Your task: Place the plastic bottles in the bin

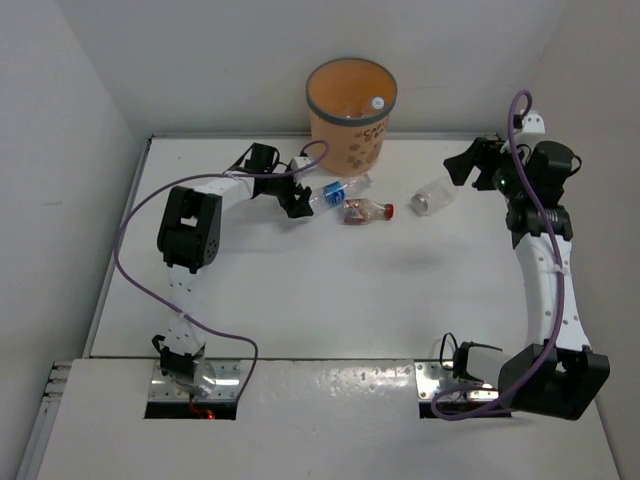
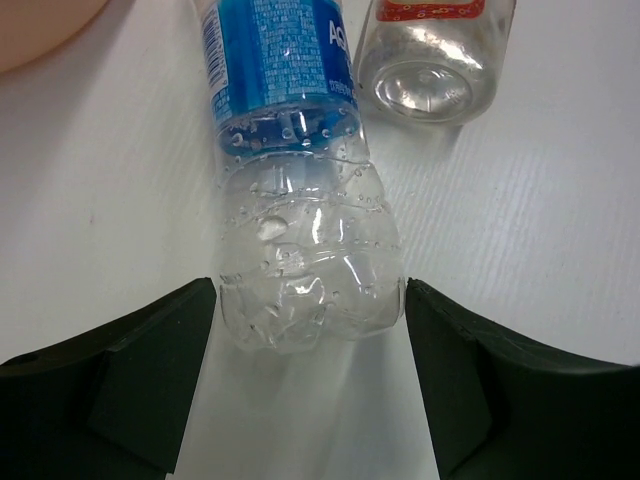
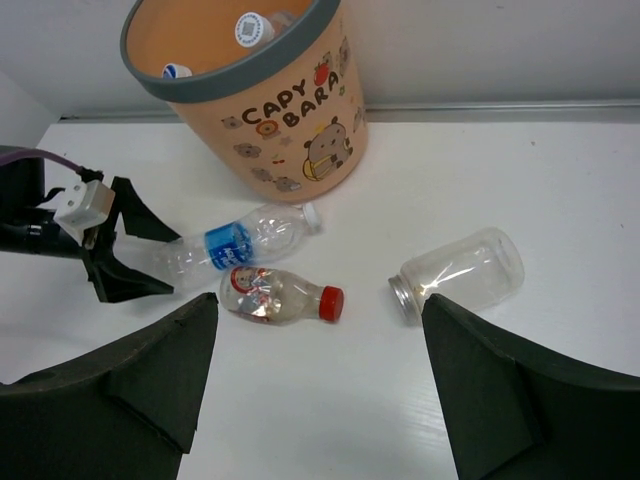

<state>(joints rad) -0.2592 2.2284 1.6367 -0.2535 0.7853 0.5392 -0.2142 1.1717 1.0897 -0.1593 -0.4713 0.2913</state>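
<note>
Though cropped at the cap end, blue-labelled bottle (image 2: 300, 230), base flanked by wide-spread left end effector (image 2: 308, 305). Just beyond, red-capped bottle (image 2: 430, 70), mostly cut off. Right end effector (image 3: 320, 305) wide, empty; bin (image 3: 260, 130) ahead.

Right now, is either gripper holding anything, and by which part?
Nothing is held. The left gripper stands open astride the base of the blue-labelled bottle, not clamped; the right gripper is open and empty.

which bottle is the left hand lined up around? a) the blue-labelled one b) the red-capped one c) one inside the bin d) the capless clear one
A: in the left wrist view the left hand is open, with the base of the blue-labelled bottle lying between its jaws.
</note>
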